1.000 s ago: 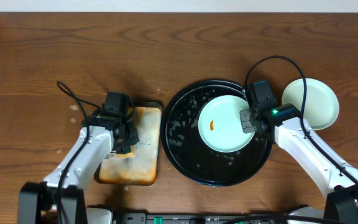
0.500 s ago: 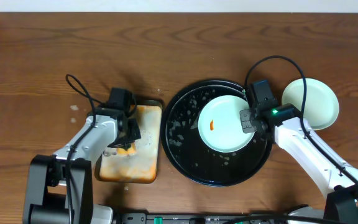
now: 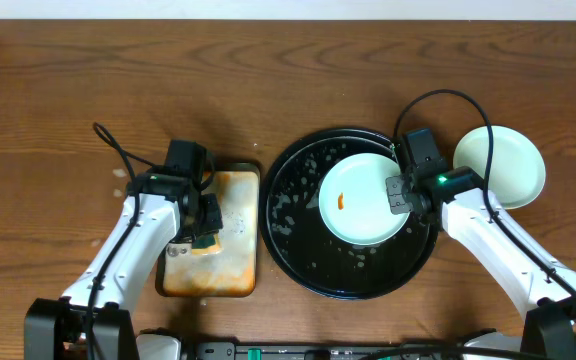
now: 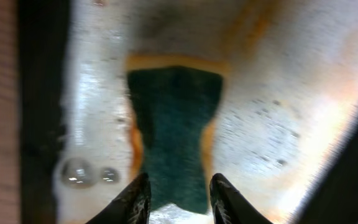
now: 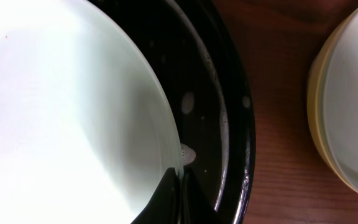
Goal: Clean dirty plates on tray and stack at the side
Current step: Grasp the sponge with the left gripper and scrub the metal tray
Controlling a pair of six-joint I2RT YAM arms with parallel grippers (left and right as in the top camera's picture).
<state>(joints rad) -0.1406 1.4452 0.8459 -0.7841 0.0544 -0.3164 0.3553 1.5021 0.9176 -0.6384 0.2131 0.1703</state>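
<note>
**Sponge gripped on the left, plate rim pinched on the right**

Near left, the wet rusty-orange tray (image 3: 230, 262) lies on the wooden table (image 3: 58, 110). Over it, the left gripper (image 4: 180, 200) is closed on the green-yellow sponge (image 4: 174, 130), one finger against each side. To the right, the foamy black tray (image 3: 293, 235) holds a mint-green plate (image 3: 368, 215) marked with an orange smear (image 3: 340, 200). The right gripper (image 5: 178, 196) pinches this plate's right rim. Farther right, outside the tray, a second mint-green plate (image 3: 503, 165) rests on a pale yellow plate (image 5: 317, 118).
</note>
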